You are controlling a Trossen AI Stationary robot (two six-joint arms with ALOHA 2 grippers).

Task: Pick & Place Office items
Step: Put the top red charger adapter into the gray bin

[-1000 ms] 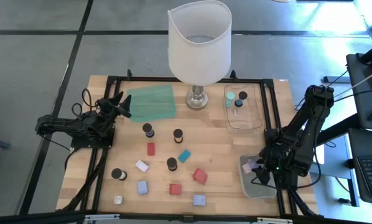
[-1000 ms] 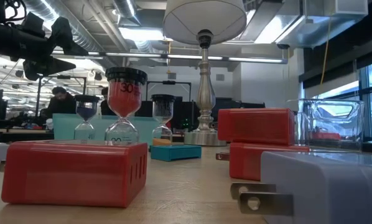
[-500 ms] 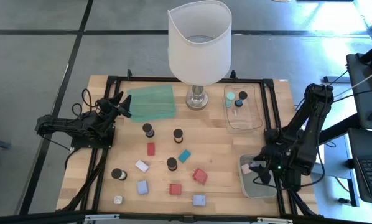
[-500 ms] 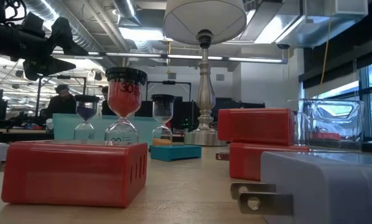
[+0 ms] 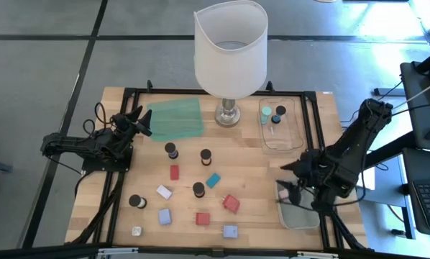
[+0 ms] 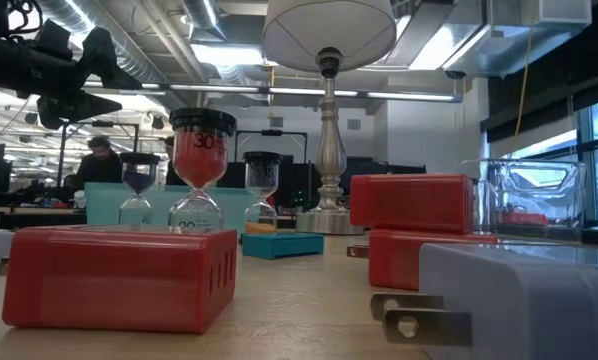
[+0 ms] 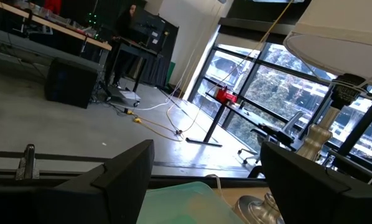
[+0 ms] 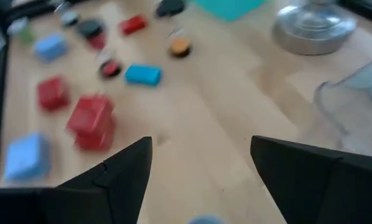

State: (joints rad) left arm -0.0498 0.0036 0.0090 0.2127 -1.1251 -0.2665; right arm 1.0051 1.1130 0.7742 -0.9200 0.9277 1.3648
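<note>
Jaws open, rt gripper (image 8: 198, 180); blurry red blocks (image 8: 89, 121).

Lamp (image 5: 229, 50) tall at tabletop (image 5: 251, 176) back centre, shade overhangs base; blocks overhead passage there. Green bin translucent, walls raised, no obstruction. Bare lane between lamp base and scattered office items (image 5: 193, 194). Clear trays (image 5: 279, 126) along right edge, walls upright. Right end effector (image 5: 293, 188), fingers apart, above near tray's inner edge. Left end effector (image 5: 140, 121), fingers spread, at bin's left edge.
</note>
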